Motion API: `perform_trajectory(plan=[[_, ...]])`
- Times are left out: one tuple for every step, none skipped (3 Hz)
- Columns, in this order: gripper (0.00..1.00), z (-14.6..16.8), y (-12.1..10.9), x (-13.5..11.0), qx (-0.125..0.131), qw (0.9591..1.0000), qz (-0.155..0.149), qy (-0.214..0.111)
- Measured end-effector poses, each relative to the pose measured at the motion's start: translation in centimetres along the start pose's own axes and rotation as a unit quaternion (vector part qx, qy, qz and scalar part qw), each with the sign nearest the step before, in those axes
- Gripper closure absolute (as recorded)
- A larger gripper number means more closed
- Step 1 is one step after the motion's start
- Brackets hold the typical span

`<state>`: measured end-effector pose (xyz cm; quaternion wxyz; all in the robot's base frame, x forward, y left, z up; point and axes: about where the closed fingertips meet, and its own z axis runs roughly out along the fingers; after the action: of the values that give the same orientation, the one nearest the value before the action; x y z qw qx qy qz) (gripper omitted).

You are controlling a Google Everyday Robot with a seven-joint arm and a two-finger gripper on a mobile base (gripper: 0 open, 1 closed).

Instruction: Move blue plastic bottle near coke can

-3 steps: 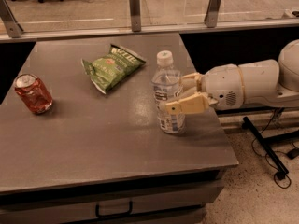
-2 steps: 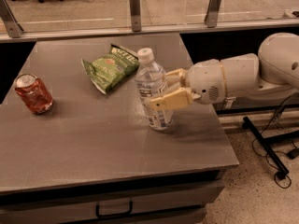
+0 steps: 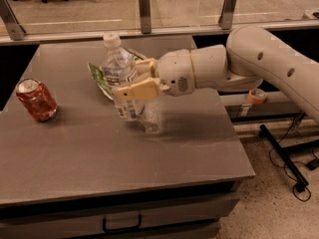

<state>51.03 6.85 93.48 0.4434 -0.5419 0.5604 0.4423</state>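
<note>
The blue plastic bottle (image 3: 121, 78) is clear with a white cap and white label. It is tilted, its cap leaning left, near the middle of the grey table (image 3: 99, 153). My gripper (image 3: 134, 78) reaches in from the right and is shut on the bottle at label height, one tan finger (image 3: 135, 90) in front and one behind. The coke can (image 3: 36, 100), red with a silver top, stands at the table's left edge, well left of the bottle.
A green chip bag (image 3: 99, 78) lies behind the bottle, mostly hidden by it. A railing with posts (image 3: 144, 4) runs behind the table. A tape roll (image 3: 256, 95) and cables (image 3: 294, 168) are to the right, beside the table.
My gripper has carried the bottle leftward across the table, from the right part toward the middle and closer to the can. The bottle now tilts more and covers the chip bag.
</note>
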Motion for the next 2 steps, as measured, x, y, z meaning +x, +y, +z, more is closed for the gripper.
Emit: perform_trajectory(plan=[[1.00, 3.5, -0.2, -1.3, -0.029, 0.9992, -0.005, -0.026], [1.00, 7.1, 0.0, -1.5, -0.062, 0.9965, -0.002, -0.055]])
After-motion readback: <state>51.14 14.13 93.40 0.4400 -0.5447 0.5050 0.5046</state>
